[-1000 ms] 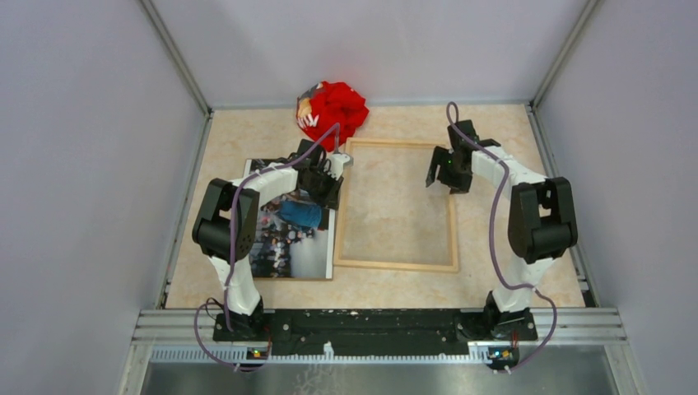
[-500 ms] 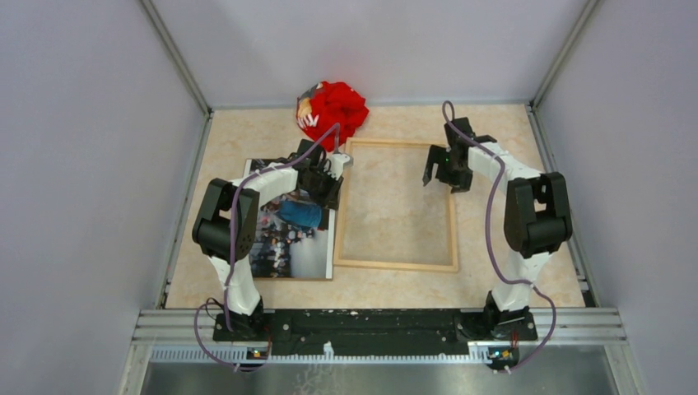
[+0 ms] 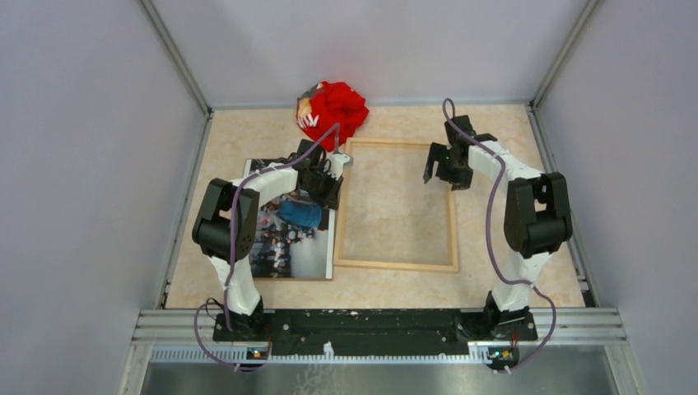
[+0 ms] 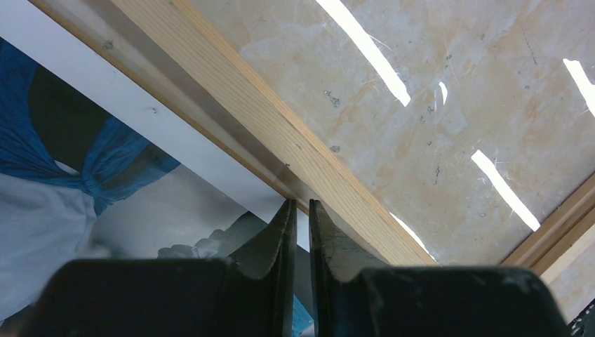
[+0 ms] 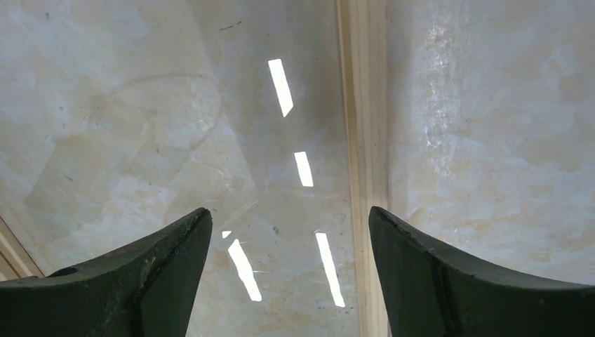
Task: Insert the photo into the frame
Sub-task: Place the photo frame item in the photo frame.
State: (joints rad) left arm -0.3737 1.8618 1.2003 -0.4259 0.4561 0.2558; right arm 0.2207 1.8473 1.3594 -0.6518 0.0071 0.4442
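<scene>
The photo lies flat on the left of the table, its right edge against the left rail of the light-wood frame. My left gripper sits low at the photo's upper right corner. In the left wrist view its jaws stand almost together with only a thin slit. The tips rest at the photo's white border, right beside the frame rail. Nothing shows between them. My right gripper hovers open over the frame's upper right. The right rail runs just inside its right finger, and the gap holds nothing.
A crumpled red cloth lies at the back, just beyond the frame's top left corner. Grey walls close in the tabletop on three sides. A black mounting rail runs along the near edge.
The right gripper has shifted slightly left and back over the frame's right rail, and its jaws have spread a little wider. The left arm, photo and frame have not moved.
</scene>
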